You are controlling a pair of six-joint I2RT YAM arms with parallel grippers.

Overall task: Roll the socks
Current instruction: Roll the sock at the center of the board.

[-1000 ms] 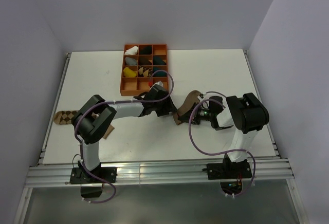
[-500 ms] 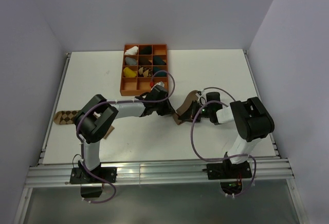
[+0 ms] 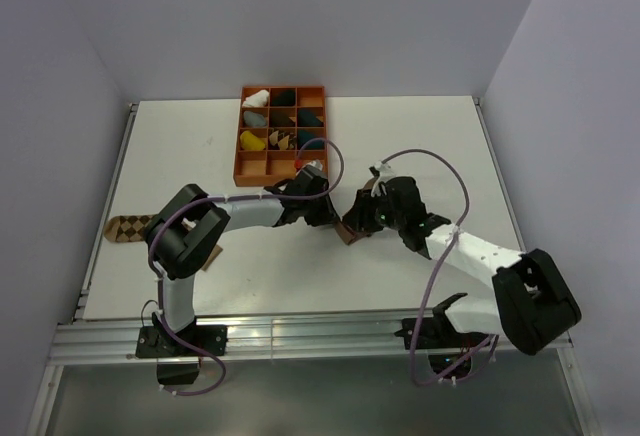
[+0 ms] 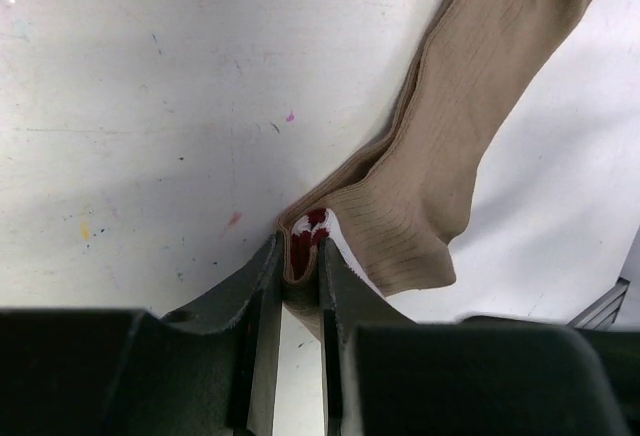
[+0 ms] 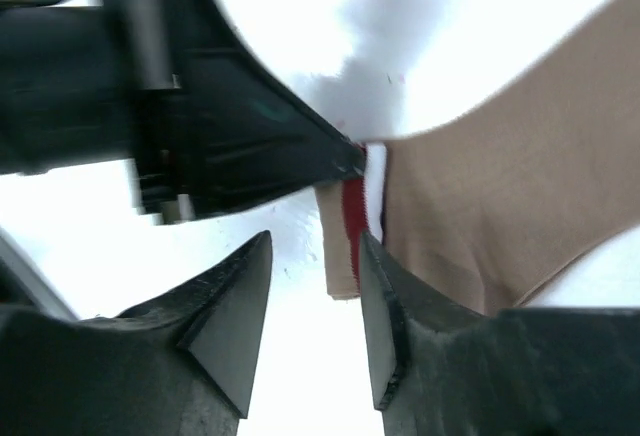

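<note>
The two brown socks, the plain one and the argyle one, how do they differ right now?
The plain sock is ribbed tan with a red-and-white cuff; the argyle sock has diamonds. The plain sock's cuff is pinched in the left gripper, near the middle; the argyle sock lies untouched at the left edge of the table, partly behind the left arm. Both lie unrolled on the table.

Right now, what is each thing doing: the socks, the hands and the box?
tan sock: lying unrolled on the table, striped cuff pinched.
argyle sock: flat by the table's left edge, untouched.
left hand: shut on the tan sock's cuff.
right hand: open, close to that cuff.
orange tray: holding sock bundles.
</note>
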